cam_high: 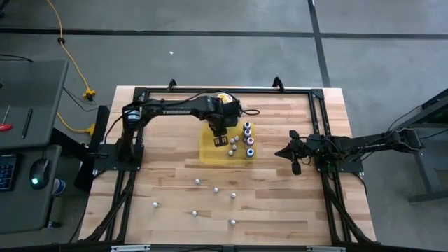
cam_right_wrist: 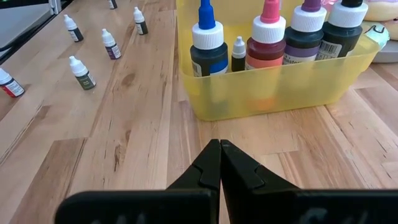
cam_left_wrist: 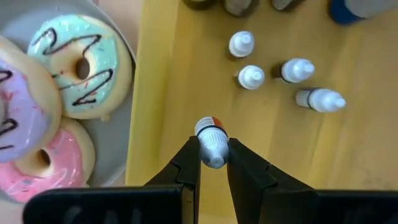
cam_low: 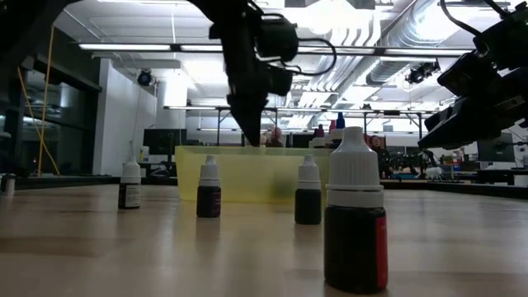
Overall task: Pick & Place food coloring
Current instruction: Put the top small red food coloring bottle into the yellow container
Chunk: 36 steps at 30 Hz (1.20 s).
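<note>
One small white-capped food coloring bottle [cam_left_wrist: 211,142] sits pinched in the left gripper [cam_left_wrist: 213,163].

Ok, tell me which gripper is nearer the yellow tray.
Left. The left gripper is over the tray, shut on a small bottle. The right gripper sits beside it, apart, shut.

We view the table [cam_high: 280,210] from overhead, level at tabletop, and closely from both wrists; all share the yellow tray [cam_high: 210,152].

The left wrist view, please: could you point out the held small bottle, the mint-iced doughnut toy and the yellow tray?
held small bottle [cam_left_wrist: 212,148], left wrist view, pale cap.
mint-iced doughnut toy [cam_left_wrist: 99,46], left wrist view, icing.
yellow tray [cam_left_wrist: 180,74], left wrist view, bare floor.
</note>
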Motion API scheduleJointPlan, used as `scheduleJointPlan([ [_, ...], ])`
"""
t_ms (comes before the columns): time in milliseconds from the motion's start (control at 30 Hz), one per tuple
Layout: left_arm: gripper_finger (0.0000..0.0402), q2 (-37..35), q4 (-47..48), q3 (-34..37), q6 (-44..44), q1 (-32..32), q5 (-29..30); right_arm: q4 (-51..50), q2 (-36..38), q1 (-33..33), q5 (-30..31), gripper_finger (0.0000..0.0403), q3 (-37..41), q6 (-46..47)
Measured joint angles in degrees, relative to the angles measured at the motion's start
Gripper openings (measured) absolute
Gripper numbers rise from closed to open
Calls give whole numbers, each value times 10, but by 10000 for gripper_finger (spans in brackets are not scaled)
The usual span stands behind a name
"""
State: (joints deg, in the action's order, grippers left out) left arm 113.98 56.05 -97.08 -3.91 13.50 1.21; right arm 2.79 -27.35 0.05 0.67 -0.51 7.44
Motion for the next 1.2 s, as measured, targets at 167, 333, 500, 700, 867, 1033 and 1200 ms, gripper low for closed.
scheduleJointPlan([
  [167,48,29,-7,-15,27,0,1,0,0,0,0,0,0,0],
  [333,48,33,-38,-18,66,0,11,0,0,0,0,0,0,0],
  [500,48,33,-60,-18,140,0,13,0,0,0,0,0,0,0],
  [700,48,34,-63,-14,189,0,30,0,0,0,0,0,0,0],
  [867,48,49,-61,-12,219,0,39,0,0,0,0,0,0,0],
  [1033,48,67,-63,-11,250,0,39,-1,0,0,0,0,0,0],
  [1200,48,73,-70,-12,282,0,36,-2,0,0,0,0,0,0],
])
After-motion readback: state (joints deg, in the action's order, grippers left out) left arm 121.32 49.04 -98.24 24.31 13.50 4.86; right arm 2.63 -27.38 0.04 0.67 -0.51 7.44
